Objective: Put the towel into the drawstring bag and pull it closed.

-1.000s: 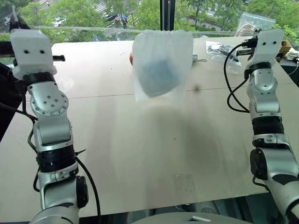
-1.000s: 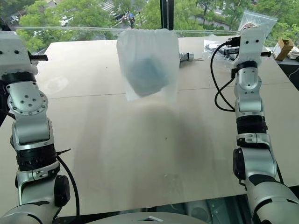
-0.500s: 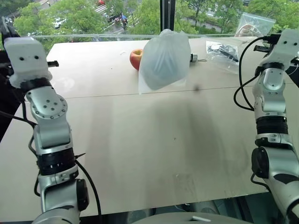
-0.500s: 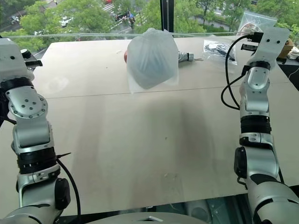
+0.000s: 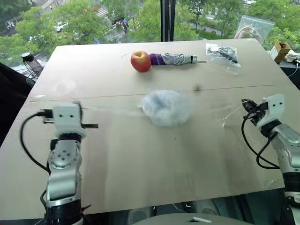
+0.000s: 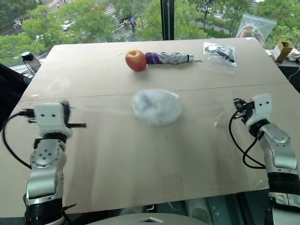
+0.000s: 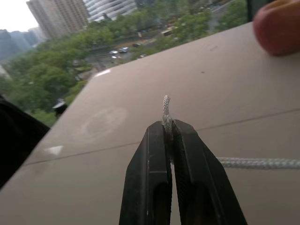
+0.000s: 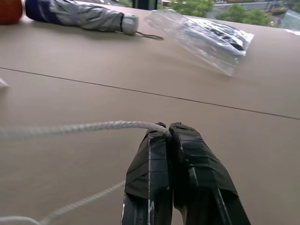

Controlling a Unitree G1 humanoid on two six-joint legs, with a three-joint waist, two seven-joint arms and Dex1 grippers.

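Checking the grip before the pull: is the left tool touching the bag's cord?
Touching. The left wrist view shows the left tool shut on the white cord, which pokes out above its tips.

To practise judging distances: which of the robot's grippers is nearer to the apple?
Left. The left gripper, pinching a cord, sits nearer the apple; the right gripper is farther off, across the table beyond the drawstring bag.

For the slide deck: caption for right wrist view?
Right gripper shut on the white cord, umbrella and zip bag beyond.
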